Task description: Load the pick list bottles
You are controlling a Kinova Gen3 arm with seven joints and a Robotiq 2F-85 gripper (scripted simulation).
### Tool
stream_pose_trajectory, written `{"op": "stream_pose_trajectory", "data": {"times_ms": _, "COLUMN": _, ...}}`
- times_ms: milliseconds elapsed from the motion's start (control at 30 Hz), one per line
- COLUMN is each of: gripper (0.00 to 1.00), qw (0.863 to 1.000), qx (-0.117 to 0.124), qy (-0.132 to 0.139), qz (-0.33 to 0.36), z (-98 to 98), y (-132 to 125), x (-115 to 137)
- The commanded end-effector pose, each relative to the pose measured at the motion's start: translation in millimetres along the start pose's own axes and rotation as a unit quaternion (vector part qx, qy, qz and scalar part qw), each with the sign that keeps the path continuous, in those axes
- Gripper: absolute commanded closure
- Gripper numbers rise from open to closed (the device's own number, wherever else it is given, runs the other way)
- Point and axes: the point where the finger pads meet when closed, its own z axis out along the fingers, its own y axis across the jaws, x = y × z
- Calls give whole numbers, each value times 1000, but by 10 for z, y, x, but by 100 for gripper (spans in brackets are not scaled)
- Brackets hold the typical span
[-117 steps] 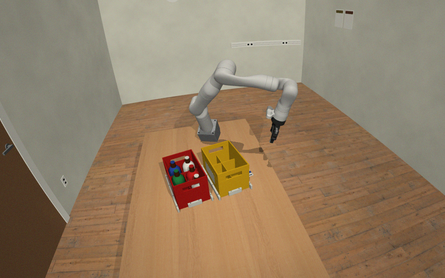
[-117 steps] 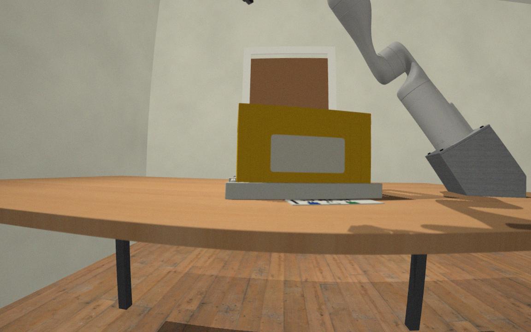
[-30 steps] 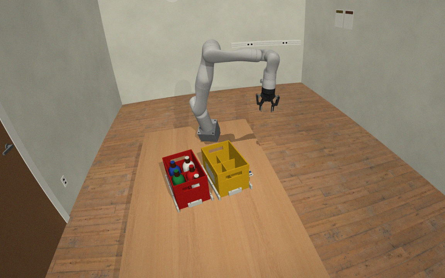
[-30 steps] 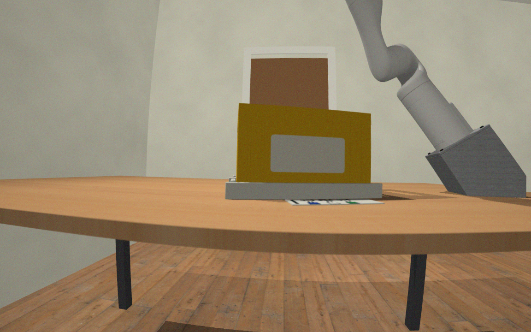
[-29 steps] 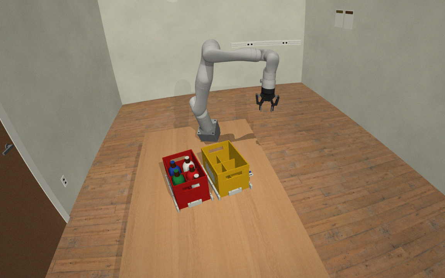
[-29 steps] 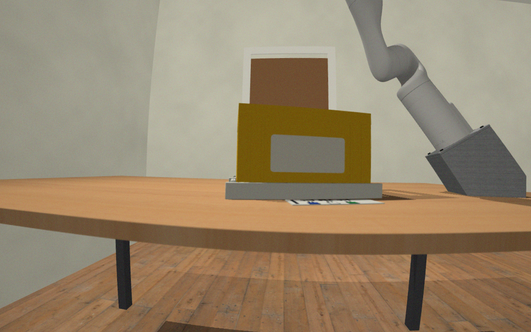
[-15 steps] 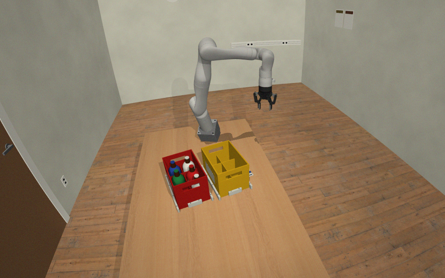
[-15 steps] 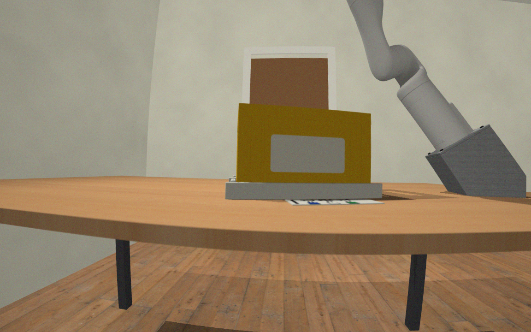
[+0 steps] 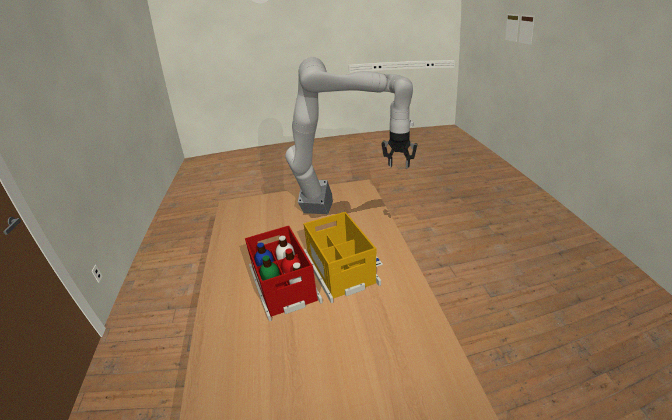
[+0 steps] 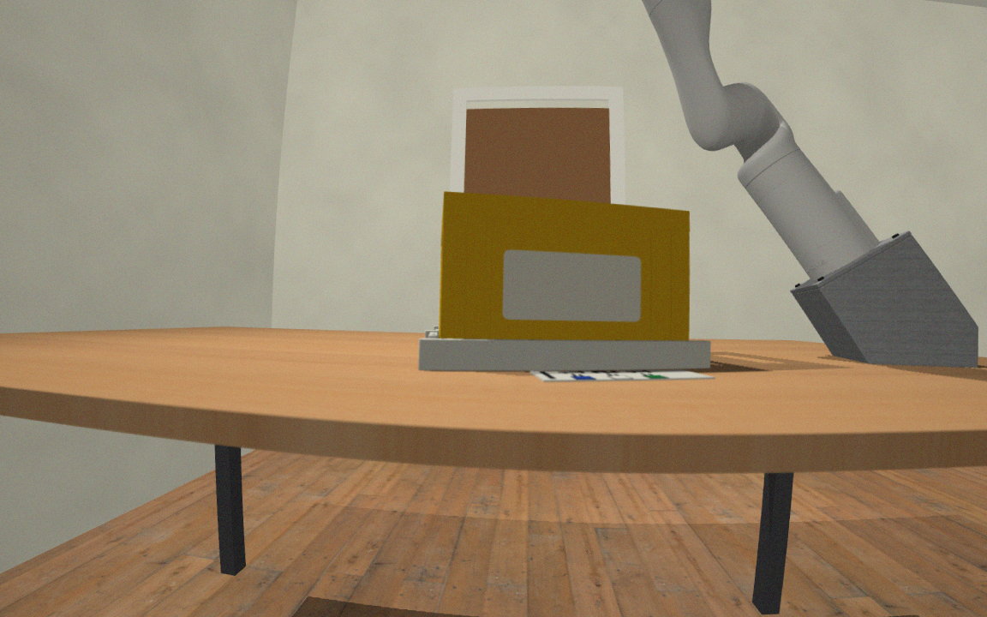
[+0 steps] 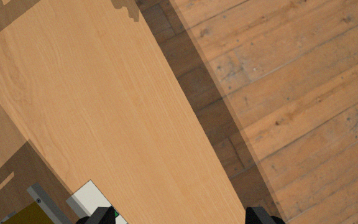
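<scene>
The red crate (image 9: pixel 282 270) stands on the table and holds several bottles: blue (image 9: pixel 262 254), white (image 9: pixel 283 248), green (image 9: pixel 268 268), red (image 9: pixel 290 260) and another white-capped one (image 9: pixel 296 270). The empty yellow crate (image 9: pixel 340 252) stands to its right; it also shows in the exterior view (image 10: pixel 563 266). The pick list (image 10: pixel 621 375) lies flat beside the yellow crate; in the wrist view only its corner (image 11: pixel 93 199) with a green mark shows. My gripper (image 9: pixel 399 155) hangs open and empty, high above the table's far right edge; its fingertips show at the bottom of the wrist view.
The arm's grey base (image 9: pixel 315 198) is mounted at the far end of the table, behind the crates. The table's right edge (image 11: pixel 216 130) runs diagonally through the wrist view, with plank floor beyond it.
</scene>
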Motion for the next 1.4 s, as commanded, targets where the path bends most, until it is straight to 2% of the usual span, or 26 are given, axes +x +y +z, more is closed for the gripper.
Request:
{"op": "stream_pose_trajectory", "data": {"times_ms": 0, "gripper": 33, "qw": 998, "qx": -1, "qy": 1, "qz": -56, "z": 115, "y": -56, "x": -94}}
{"op": "stream_pose_trajectory", "data": {"times_ms": 167, "gripper": 33, "qw": 990, "qx": -1, "qy": 1, "qz": -139, "z": 298, "y": -145, "x": -240}}
{"op": "stream_pose_trajectory", "data": {"times_ms": 333, "gripper": 33, "qw": 975, "qx": -1, "qy": 1, "qz": -220, "z": 481, "y": -234, "x": -386}}
{"op": "stream_pose_trajectory", "data": {"times_ms": 400, "gripper": 33, "qw": 975, "qx": -1, "qy": 1, "qz": -220, "z": 481, "y": -234, "x": -386}}
{"op": "stream_pose_trajectory", "data": {"times_ms": 600, "gripper": 33, "qw": 949, "qx": -1, "qy": 1, "qz": -317, "z": 700, "y": -341, "x": -561}}
{"op": "stream_pose_trajectory", "data": {"times_ms": 900, "gripper": 33, "qw": 891, "qx": -1, "qy": 0, "qz": -455, "z": 1029, "y": -501, "x": -823}}
{"op": "stream_pose_trajectory", "data": {"times_ms": 967, "gripper": 33, "qw": 891, "qx": -1, "qy": 0, "qz": -455, "z": 1029, "y": -501, "x": -823}}
{"op": "stream_pose_trajectory", "data": {"times_ms": 1167, "gripper": 33, "qw": 841, "qx": -1, "qy": 0, "qz": -542, "z": 1236, "y": -602, "x": -988}}
{"op": "stream_pose_trajectory", "data": {"times_ms": 1367, "gripper": 33, "qw": 782, "qx": -1, "qy": 0, "qz": -623, "z": 1236, "y": -602, "x": -988}}
